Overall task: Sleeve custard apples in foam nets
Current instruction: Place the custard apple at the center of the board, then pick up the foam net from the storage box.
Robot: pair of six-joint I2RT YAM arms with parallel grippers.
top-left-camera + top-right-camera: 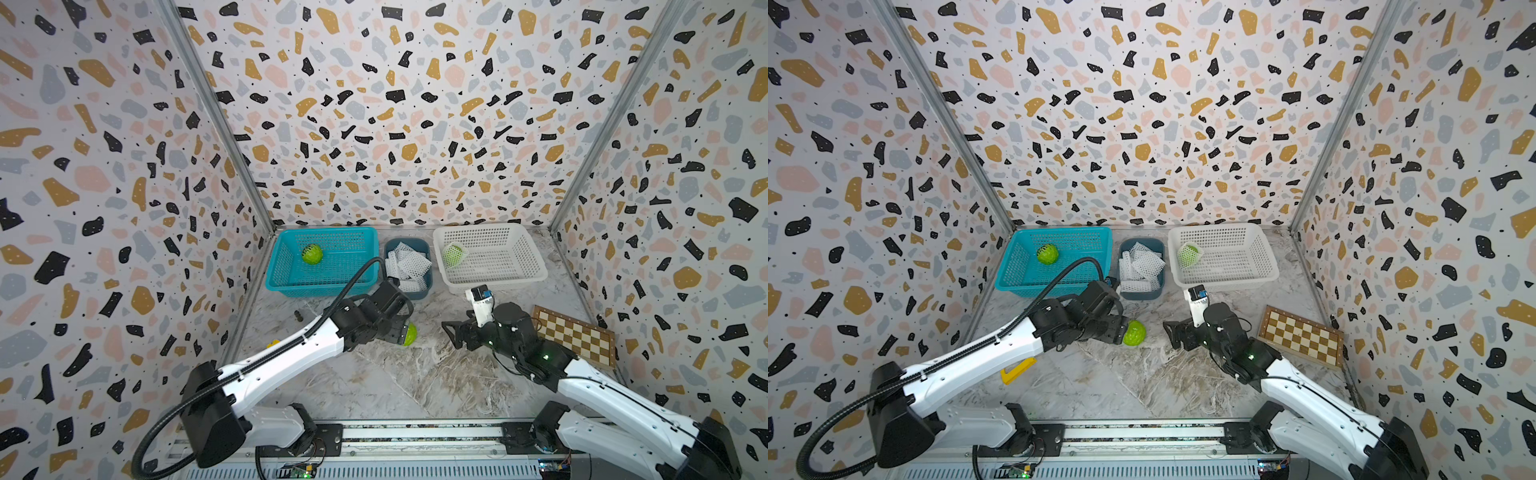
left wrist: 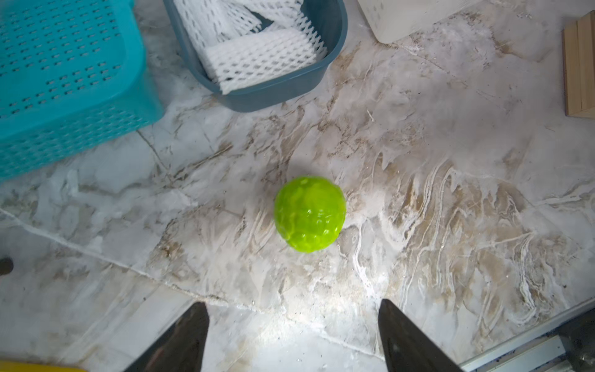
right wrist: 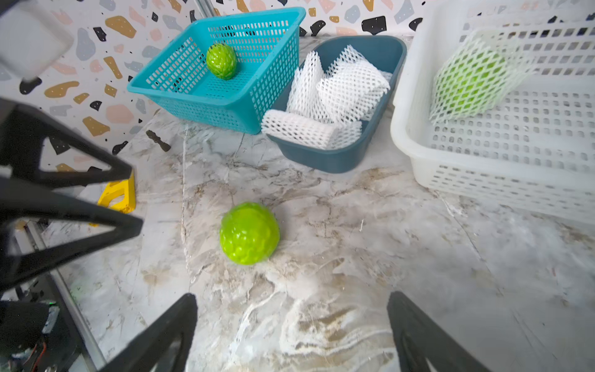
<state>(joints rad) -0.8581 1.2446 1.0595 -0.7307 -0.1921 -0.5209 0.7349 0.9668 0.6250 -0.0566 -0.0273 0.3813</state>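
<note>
Progress is standing at one of three: the sleeved custard apple [image 1: 453, 254] is sitting in the white basket [image 1: 498, 286], right of centre. The bare custard apple [image 1: 1134, 332], glossy, bumpy, bright green, is lying mid-frame on the desk [image 1: 415, 374]; the third custard apple [image 1: 312, 254] is waiting in the teal basket [image 1: 324, 289]. Spare foam nets [image 1: 409, 262] are filling the grey tub [image 1: 419, 293]. The left gripper [image 2: 293, 304] and right gripper [image 3: 291, 295] are hanging spread and empty.

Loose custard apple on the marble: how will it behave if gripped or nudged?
Likely to roll: the custard apple is near-round and sits free on the flat marble table. Probably slippery: its skin shows glossy highlights. The bumps may give a grip some bite, though.
</note>
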